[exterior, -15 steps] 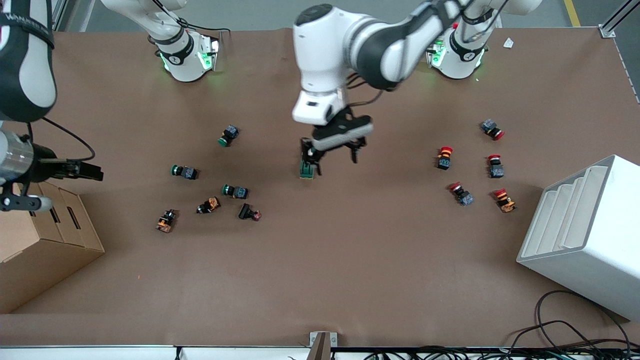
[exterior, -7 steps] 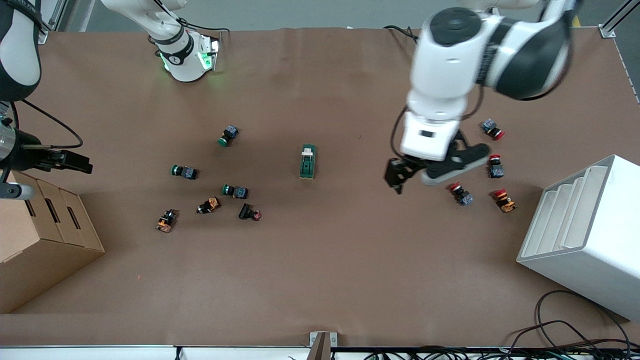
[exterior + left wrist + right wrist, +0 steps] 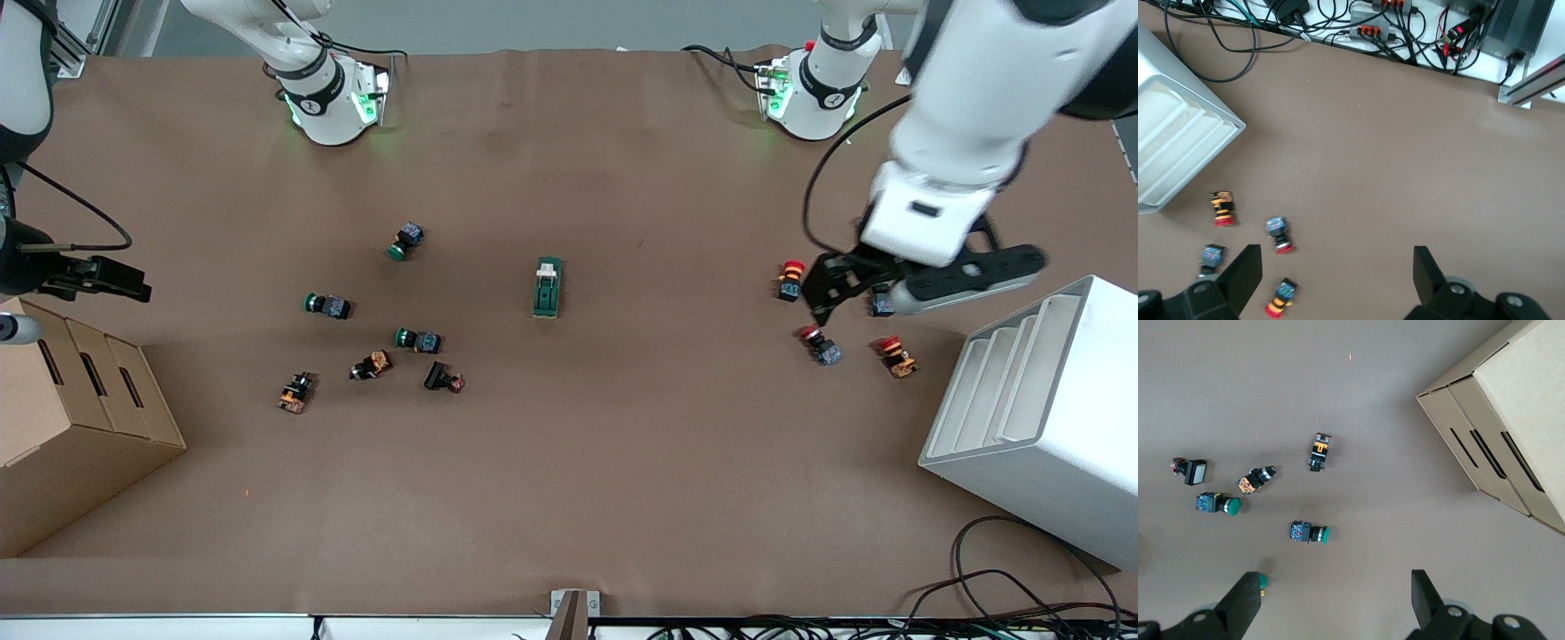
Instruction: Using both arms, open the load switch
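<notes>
The load switch (image 3: pixel 548 287), a dark-green block with a white lever piece, lies alone at the middle of the table, touched by neither gripper. My left gripper (image 3: pixel 849 298) hangs open and empty over the red-capped push buttons (image 3: pixel 790 279) toward the left arm's end of the table. In the left wrist view the left gripper (image 3: pixel 1336 275) frames bare table, with a red button (image 3: pixel 1279 298) beside one finger. My right gripper (image 3: pixel 107 277) is open and empty at the right arm's end, beside the cardboard box (image 3: pixel 80 418). The right wrist view shows the right gripper (image 3: pixel 1335 599) above bare table. The switch is out of both wrist views.
Green-capped and orange push buttons (image 3: pixel 418 340) lie scattered between the switch and the cardboard box (image 3: pixel 1511 420). A white slotted rack (image 3: pixel 1040 418) stands at the left arm's end, nearer to the front camera than the red buttons. Cables (image 3: pixel 1005 587) trail off the table's front edge.
The left gripper has left the load switch and swung toward the left arm's end of the table. The switch stays lying at the middle. The right gripper has drawn back slightly toward the table's edge.
</notes>
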Robot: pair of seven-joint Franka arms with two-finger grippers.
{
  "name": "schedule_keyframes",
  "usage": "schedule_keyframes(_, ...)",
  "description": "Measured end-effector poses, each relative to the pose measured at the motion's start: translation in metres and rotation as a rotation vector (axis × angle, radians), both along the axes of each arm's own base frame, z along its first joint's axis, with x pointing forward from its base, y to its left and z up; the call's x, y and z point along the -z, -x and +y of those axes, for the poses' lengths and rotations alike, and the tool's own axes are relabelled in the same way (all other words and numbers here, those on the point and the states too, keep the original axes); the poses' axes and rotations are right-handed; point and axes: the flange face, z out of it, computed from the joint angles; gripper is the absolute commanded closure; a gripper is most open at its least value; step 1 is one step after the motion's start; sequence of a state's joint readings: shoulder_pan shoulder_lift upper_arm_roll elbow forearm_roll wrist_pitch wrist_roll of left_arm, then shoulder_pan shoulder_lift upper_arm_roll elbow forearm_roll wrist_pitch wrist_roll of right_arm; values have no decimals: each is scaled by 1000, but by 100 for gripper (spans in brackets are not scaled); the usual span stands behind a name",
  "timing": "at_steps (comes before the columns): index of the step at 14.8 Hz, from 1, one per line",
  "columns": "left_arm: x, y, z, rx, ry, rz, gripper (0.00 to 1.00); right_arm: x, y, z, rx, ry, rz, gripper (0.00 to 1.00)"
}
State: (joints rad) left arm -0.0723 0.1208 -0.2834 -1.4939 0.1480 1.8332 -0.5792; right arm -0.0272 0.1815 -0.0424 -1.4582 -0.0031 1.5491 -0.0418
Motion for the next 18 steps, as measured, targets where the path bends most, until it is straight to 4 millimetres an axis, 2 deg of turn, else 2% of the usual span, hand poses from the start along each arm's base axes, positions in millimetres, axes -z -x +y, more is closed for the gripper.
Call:
schedule_keyframes(2,-9,8,22,62,-30,41,0,-2,1,1,-5,-3,-4,0)
schedule_keyframes(5,-20,23,34,127,-58,84,0,-8,3,7,-15,-4,-14,0)
schedule_keyframes(6,-24,27,38,142,-40,96,0,-10,4,9,-18,-4,-17,0)
schedule_keyframes(8,-29,33,59,154,13,128,0,-13,4,12,-24,-4,-21,0)
schedule_keyframes(10,-29,41,85,175,27,169,0,-13,5,13,-25,-3,-22,0)
schedule_keyframes(14,-25,60,119,247,14,206,0,-13,5,10,-20,-2,-22,0)
schedule_keyframes(16,-25,66,130,256,14,213,0,-14,5,11,-21,-2,-23,0)
schedule_keyframes(18,-23,69,132,254,14,218,0,-15,7,11,-21,-3,-16,0)
